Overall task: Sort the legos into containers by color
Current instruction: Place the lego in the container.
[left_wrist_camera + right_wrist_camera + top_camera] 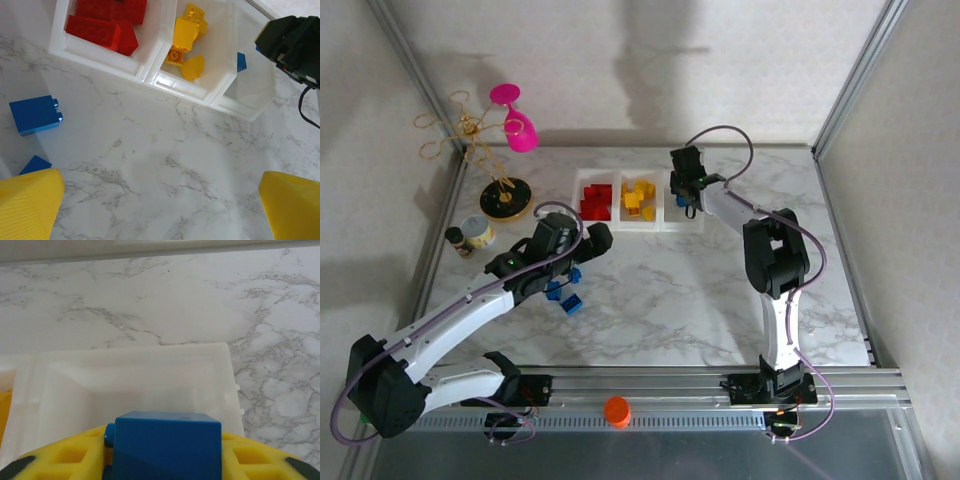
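Note:
Three joined white containers (665, 222) stand at the back of the table. Red legos (107, 22) fill the left bin and yellow legos (187, 37) lie in the middle one. My right gripper (688, 203) hovers over the right bin (130, 385), shut on a blue lego (165, 445) between its yellow fingers (65, 457). My left gripper (160, 210) is open above bare marble in front of the bins. A blue lego (35, 115) and a second blue piece (34, 164) lie to its left. In the top view, blue legos (565, 295) sit beside the left gripper (582, 262).
A gold wire stand with a pink cup (485, 130) on a round black base (506, 197) stands at the back left, with a small jar (475, 232) beside it. An orange cap (617, 410) rests on the front rail. Metal frame posts border the table.

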### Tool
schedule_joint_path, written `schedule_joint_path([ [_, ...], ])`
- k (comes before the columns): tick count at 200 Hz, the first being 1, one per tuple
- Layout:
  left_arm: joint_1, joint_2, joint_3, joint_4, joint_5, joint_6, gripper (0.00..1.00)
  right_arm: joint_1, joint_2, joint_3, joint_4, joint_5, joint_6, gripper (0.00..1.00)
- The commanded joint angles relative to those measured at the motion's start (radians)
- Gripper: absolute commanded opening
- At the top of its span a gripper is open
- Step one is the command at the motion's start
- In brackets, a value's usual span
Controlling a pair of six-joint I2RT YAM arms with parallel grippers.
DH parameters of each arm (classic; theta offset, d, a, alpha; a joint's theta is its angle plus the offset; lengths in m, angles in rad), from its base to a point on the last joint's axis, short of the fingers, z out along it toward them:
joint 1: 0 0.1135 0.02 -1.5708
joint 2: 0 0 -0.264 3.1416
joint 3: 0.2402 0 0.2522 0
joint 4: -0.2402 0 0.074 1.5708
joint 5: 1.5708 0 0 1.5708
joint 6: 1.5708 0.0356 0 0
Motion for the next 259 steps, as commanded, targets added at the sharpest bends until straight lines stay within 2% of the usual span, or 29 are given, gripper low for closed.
schedule_joint_path([
  [1, -0.006, 0.010, 0.037, -0.001, -0.025, 0.023, 1.00, 0.001, 0.041, 0.031, -0.016, 0.005, -0.009, 0.37],
  [79, -0.005, -0.003, 0.043, -0.016, -0.040, 0.027, 1.00, 0.000, 0.028, -0.009, -0.018, 0.042, 0.004, 0.46],
  [166, -0.005, -0.011, 0.063, -0.037, -0.045, 0.031, 1.00, 0.010, -0.067, 0.008, -0.023, 0.024, -0.008, 0.56],
  [212, -0.004, -0.048, 0.075, -0.080, -0.082, 0.035, 1.00, 0.065, -0.167, -0.015, -0.028, -0.009, -0.002, 0.60],
  [259, -0.002, -0.155, 0.048, -0.170, -0.139, 0.020, 1.00, 0.186, -0.289, -0.169, 0.008, -0.069, 0.053, 0.65],
])
